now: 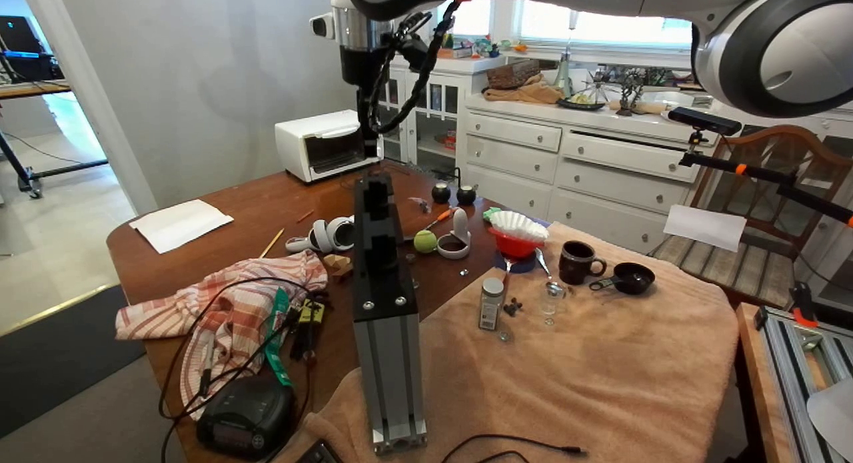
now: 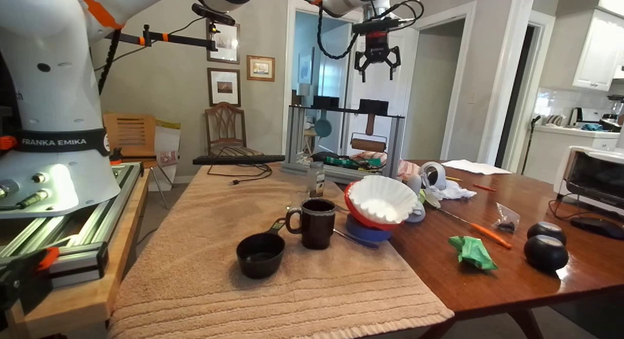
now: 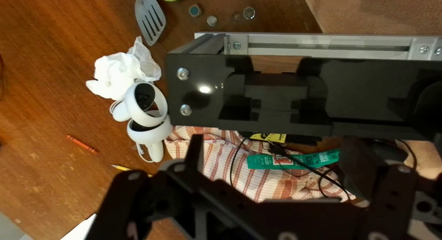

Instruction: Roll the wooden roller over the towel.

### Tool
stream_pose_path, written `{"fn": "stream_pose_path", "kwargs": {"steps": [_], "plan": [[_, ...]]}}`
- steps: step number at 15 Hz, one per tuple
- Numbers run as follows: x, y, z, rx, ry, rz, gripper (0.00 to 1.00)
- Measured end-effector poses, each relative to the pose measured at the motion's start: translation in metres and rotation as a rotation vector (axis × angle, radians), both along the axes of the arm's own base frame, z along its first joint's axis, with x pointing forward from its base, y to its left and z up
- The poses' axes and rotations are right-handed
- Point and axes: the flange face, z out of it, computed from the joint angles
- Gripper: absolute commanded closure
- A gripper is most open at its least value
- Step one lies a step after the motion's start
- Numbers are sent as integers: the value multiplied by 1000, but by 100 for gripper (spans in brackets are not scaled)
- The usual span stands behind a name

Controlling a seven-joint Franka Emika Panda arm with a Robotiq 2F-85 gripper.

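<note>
A brown wooden table [image 2: 487, 290] is spreading across the lower part of both exterior views; a tan towel [image 2: 195, 261] is covering one end of it. A grey-and-black rack [image 1: 386, 296] is standing upright, one end of its base resting on the towel. A striped cloth [image 1: 243, 310] is lying rumpled beside the rack. The gripper [image 2: 377, 78] is hovering above the rack, pointing down; its fingers [image 3: 197, 150] are standing wide apart, clear of the rack's holders [image 2: 374, 107]. The wooden roller [image 2: 368, 144] is hanging, handle up, from the holder below the gripper (the striped cloth is showing behind it in an exterior view). A teal utensil [image 2: 322, 125] is hanging from the neighbouring holder. On the towel, a dark mug [image 2: 318, 227] is standing upright, and a black cup [image 2: 261, 253] is sitting just beside it, its handle reaching near the mug. On bare wood, a tennis ball [image 1: 425, 241] is resting; in the wrist view a red crayon [image 3: 82, 143] is lying on the same wood
</note>
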Motion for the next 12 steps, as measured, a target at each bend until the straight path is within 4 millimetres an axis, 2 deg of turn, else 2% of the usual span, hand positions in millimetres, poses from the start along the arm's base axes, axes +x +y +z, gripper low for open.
{"fn": "stream_pose_path", "kwargs": {"steps": [3, 4, 10, 12], "plan": [[-8, -13, 42, -30, -40, 14, 0], [-11, -15, 50, -31, -47, 17, 0], [-11, -16, 52, -32, -52, -2, 0], [-11, -27, 64, -40, -91, -72, 0]]}}
